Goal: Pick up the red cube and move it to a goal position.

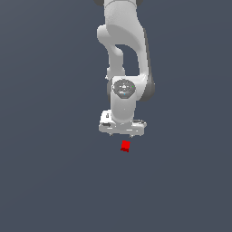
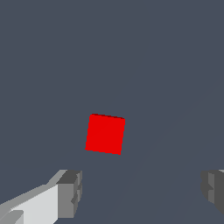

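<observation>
The red cube [image 1: 125, 146] is a tiny bright red block lying on the dark grey floor, just in front of the white arm's hand in the exterior view. In the wrist view the red cube [image 2: 105, 134] lies flat and slightly turned, ahead of the fingers and not between them. My gripper [image 2: 142, 192] is open: its two grey fingertips [image 2: 70, 192] stand far apart with only bare floor between them. In the exterior view the gripper [image 1: 123, 132] hangs a little above the cube, its fingers mostly hidden under the hand.
The plain dark grey floor [image 1: 50, 172] spreads all around the arm. No other objects or edges show in either view.
</observation>
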Motion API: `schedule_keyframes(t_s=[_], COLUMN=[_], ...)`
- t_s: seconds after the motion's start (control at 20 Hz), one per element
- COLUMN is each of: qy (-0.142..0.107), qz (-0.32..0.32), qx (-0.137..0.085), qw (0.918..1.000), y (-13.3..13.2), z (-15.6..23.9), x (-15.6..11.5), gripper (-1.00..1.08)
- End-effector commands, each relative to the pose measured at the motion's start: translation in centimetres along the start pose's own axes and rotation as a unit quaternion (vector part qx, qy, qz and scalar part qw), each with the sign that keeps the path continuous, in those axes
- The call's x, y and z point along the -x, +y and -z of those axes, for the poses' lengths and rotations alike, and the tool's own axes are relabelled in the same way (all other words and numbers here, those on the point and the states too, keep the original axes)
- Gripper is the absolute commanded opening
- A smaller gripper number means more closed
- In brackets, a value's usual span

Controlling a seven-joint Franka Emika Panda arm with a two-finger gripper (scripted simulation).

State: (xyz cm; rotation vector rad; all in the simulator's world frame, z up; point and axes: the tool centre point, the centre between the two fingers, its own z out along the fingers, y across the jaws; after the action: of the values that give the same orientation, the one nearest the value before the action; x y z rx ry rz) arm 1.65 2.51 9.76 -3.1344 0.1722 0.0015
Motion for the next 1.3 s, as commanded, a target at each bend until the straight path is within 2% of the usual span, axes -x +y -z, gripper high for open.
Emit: schedule_keyframes(t_s=[0.0,0.4,0.8,0.85,1.25], qy=[0.0,0.001,0.001,0.001,0.001], qz=[-0.017,-0.056,-0.068,-0.068,-0.068], qx=[0.001,0.001,0.001,0.001,0.001], qw=[0.9999,0.9984,0.9977,0.9977,0.9977], y=[-0.7,-2.3,-2.8,-2.8,-2.8], z=[-2.0,-6.5,-7.8,-7.8,-7.8], x=[-0.4,-1.6,-2.1,-2.1,-2.1], gripper=[1.0,1.0,1.0,-1.0,-1.0])
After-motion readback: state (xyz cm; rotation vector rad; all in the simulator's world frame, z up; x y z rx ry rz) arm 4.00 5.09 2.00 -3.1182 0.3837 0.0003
